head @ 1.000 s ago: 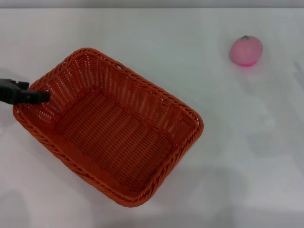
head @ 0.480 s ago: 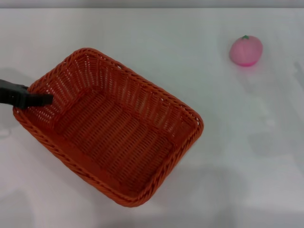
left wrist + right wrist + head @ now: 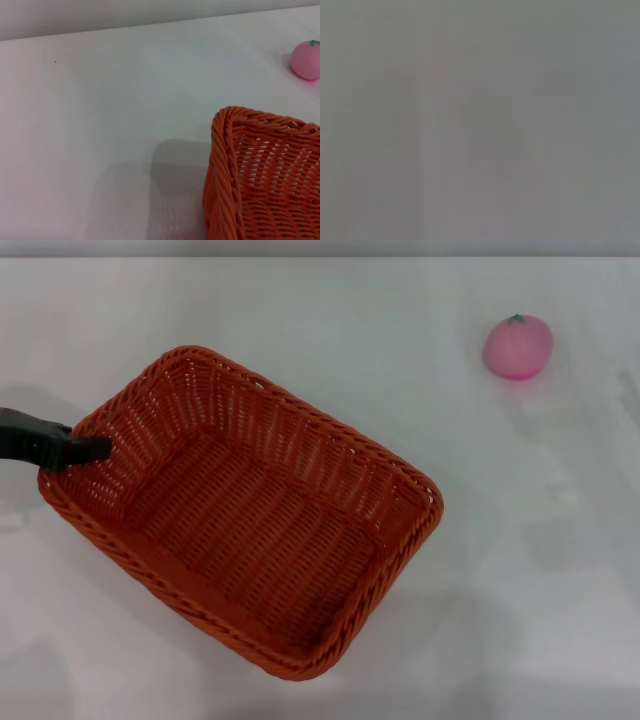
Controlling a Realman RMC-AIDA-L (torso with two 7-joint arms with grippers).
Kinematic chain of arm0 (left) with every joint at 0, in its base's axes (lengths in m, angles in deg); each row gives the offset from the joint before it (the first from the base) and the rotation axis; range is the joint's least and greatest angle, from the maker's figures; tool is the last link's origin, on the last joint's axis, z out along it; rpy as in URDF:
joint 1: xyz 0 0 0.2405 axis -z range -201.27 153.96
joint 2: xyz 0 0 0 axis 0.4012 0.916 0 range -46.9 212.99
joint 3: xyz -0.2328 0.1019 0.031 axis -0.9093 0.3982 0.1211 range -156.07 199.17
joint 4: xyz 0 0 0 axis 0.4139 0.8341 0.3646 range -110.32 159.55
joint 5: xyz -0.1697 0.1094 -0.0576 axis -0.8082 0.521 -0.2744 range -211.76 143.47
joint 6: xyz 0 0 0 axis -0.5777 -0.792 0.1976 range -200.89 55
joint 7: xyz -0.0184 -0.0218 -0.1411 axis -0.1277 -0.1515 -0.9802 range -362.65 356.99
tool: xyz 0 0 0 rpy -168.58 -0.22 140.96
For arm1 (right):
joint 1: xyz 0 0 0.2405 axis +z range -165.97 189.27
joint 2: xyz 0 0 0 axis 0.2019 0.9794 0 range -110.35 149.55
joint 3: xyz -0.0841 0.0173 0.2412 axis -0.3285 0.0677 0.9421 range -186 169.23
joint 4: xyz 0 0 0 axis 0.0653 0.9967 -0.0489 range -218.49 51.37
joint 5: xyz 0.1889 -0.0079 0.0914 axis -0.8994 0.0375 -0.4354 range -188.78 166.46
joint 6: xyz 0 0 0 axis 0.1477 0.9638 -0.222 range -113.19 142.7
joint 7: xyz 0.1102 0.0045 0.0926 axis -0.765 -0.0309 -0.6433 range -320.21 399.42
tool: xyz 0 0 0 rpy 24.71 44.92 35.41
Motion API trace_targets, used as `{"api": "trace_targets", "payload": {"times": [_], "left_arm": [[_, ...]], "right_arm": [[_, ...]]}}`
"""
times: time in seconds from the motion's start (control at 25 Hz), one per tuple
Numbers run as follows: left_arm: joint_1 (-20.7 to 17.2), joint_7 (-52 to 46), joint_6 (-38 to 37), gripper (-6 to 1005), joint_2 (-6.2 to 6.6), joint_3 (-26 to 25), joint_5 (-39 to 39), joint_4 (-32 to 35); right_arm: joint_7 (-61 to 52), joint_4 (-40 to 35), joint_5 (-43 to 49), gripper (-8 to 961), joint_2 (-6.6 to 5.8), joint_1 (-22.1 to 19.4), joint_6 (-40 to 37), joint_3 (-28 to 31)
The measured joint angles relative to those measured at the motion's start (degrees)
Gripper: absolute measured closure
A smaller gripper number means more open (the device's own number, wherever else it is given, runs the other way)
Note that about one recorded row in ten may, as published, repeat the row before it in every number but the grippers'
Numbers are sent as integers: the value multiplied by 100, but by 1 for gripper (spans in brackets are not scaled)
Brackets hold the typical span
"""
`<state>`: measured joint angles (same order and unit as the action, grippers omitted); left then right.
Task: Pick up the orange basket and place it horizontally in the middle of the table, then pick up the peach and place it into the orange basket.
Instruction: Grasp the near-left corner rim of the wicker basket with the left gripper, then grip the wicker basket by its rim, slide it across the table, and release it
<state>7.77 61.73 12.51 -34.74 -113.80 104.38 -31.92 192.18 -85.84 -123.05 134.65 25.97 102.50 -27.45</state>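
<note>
Since earlier frame, orange basket (image 3: pixel 245 515) slid right, diagonal on table (image 3: pixel 330 320); your left gripper (image 3: pixel 90 449) seemingly pinches its left rim, dragging toward middle; peach (image 3: pixel 517 346) waits far right; right gripper unseen.

Bright even light, soft shadows, right wrist view blank grey.

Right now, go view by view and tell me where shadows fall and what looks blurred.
Head view: soft shadow on the table under the orange basket and beside the peach. Left wrist view: grey shadow patch beside the basket's corner. Right wrist view: uniform grey blur, nothing recognisable.
</note>
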Motion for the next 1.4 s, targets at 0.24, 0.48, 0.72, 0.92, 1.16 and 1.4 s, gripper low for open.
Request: {"api": "trace_targets", "payload": {"times": [0.24, 0.48, 0.72, 0.92, 1.16, 1.4], "left_arm": [[-4, -48, 11, 827, -1, -20, -49, -2], [-58, -407, 28, 827, -26, -63, -407, -50], [-144, -833, 187, 826, -39, -70, -815, -231], [-158, -1252, 247, 826, -62, -25, -988, -331], [-156, -1767, 81, 827, -65, -60, -1222, -338], [-150, -2559, -197, 827, -76, -41, -1341, -302]], "right_arm": [[0, 0, 0, 166, 0, 8, 10, 0], [0, 0, -3, 169, 4, 23, 12, 22], [0, 0, -22, 172, 7, 100, 6, 35], [0, 4, -44, 175, 8, 121, 12, 60], [0, 13, -60, 178, 9, 138, 14, 296], [0, 18, -62, 181, 8, 141, 8, 668]]}}
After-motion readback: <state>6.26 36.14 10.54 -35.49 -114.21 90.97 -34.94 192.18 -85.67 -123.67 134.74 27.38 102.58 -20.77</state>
